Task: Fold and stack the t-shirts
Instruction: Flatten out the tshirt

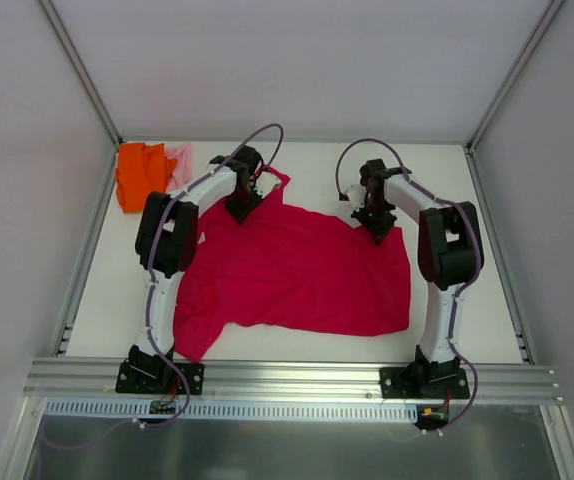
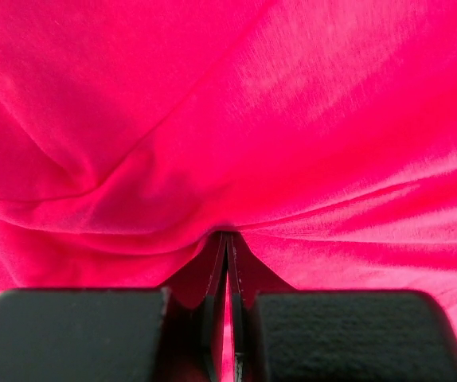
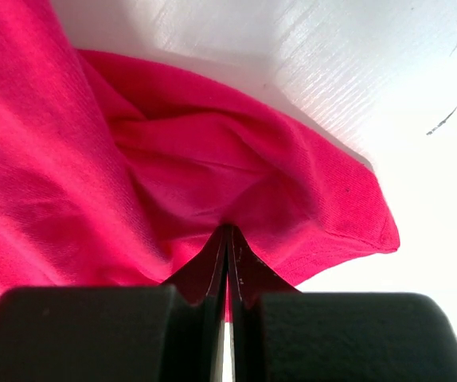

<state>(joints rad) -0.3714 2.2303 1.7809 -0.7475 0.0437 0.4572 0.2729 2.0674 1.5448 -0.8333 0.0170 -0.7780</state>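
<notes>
Left claw and right claw each pinch the twelve-o'clock edge of the large crimson-red cloth t-shirt lying spread at centre, so we judge the shirt is being pulled flat, and next we must let go of that edge.

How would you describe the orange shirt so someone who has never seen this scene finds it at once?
Look at the white table and go to its far left corner. A bunched-up orange shirt lies there, a sliver of pink shirt against its right side. It is the only orange cloth, much smaller than the red shirt spread across the middle.
</notes>
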